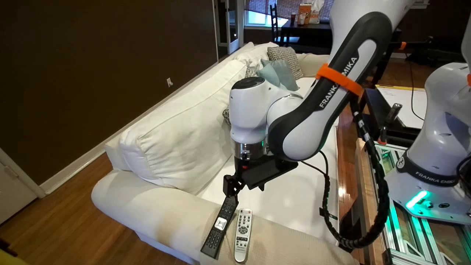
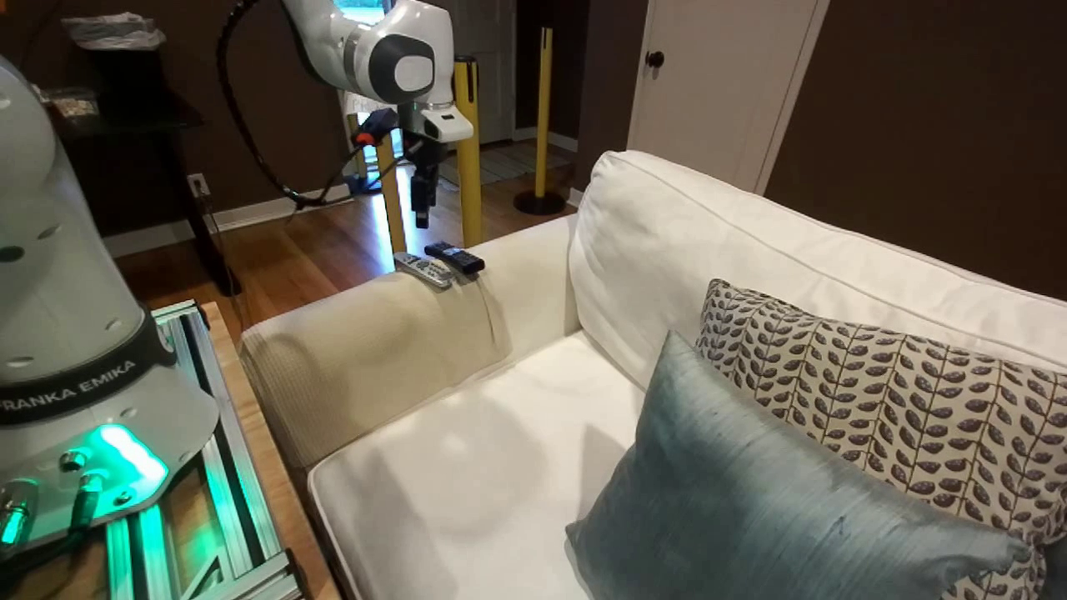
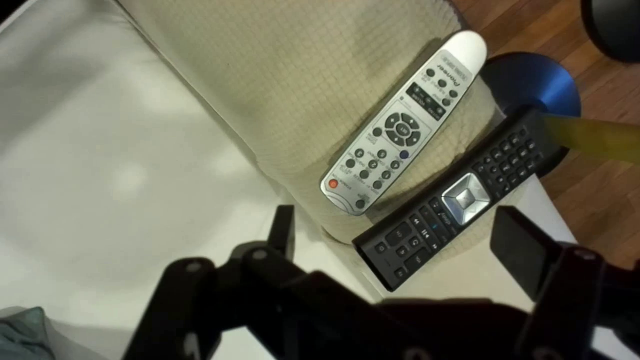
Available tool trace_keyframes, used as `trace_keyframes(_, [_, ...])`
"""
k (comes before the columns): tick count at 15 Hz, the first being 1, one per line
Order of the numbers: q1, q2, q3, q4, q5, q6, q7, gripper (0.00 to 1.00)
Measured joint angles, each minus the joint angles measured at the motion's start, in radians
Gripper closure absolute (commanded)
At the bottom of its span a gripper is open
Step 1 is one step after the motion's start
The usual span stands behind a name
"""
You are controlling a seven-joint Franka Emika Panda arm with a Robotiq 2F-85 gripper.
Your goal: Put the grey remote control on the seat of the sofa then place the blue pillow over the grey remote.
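Observation:
The grey remote control lies on the near armrest of the sofa, in an exterior view [image 1: 243, 235], in another exterior view [image 2: 423, 270] and in the wrist view [image 3: 400, 130]. The cream-white sofa [image 1: 184, 136] has a wide seat [image 2: 467, 442] beside that armrest. The blue pillow [image 2: 733, 492] leans in front of a patterned pillow; it also shows farther off in an exterior view [image 1: 285, 73], and a teal corner [image 3: 24, 335] shows in the wrist view. My gripper [image 3: 400, 240] is open and empty above the armrest, over the black remote's end and beside the grey remote.
A longer black remote [image 3: 445, 205] lies next to the grey one. A patterned pillow [image 2: 884, 408] rests against the sofa back. Yellow posts [image 2: 468, 158] stand on the floor beyond the armrest. My white arm base [image 1: 430, 176] stands beside the sofa.

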Motion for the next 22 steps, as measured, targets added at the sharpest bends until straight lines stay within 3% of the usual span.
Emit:
trace_keyframes(6, [0.02, 0.065, -0.018, 0.047, -0.002, 0.0, 0.035, 0.0])
trace_keyframes(10, [0.019, 0.085, -0.001, 0.051, 0.051, 0.0, -0.011, 0.0])
trace_keyframes(14, [0.021, 0.149, 0.022, 0.076, 0.123, 0.0, -0.021, 0.0])
trace_keyframes(22, [0.037, 0.289, 0.011, 0.151, 0.128, 0.013, -0.021, 0.0])
